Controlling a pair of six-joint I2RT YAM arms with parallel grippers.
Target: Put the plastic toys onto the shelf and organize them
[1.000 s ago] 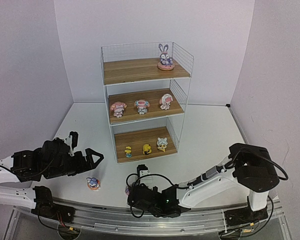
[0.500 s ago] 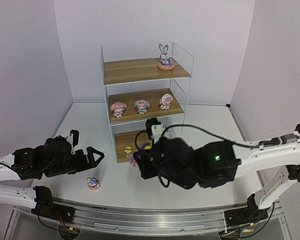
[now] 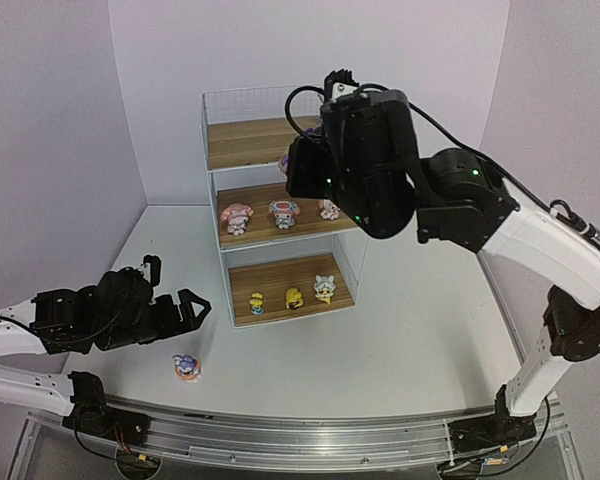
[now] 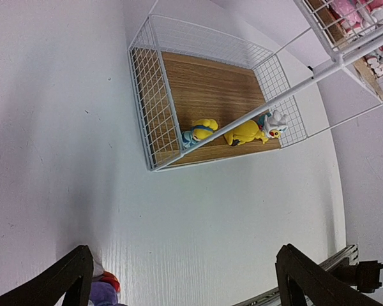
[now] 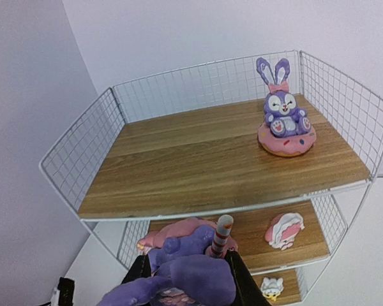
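Right wrist: our right hand (image 5: 186, 271) grips purple long-eared plastic bunny (image 5: 198, 288) before white wire-mesh shelf (image 5: 83, 167), likely to join seated twin bunny (image 5: 282, 118) on its top board.

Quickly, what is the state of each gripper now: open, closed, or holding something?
Left gripper: open, holding nothing.
Right gripper: closed on a purple bunny toy.

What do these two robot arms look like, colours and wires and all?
Both are built from white tube-like links and chunky black joint housings. The right arm carries small green lights and thin black cables looping over its wrist. The left arm has the same white and black scheme. The left gripper and right gripper each have two black, angular fingers.
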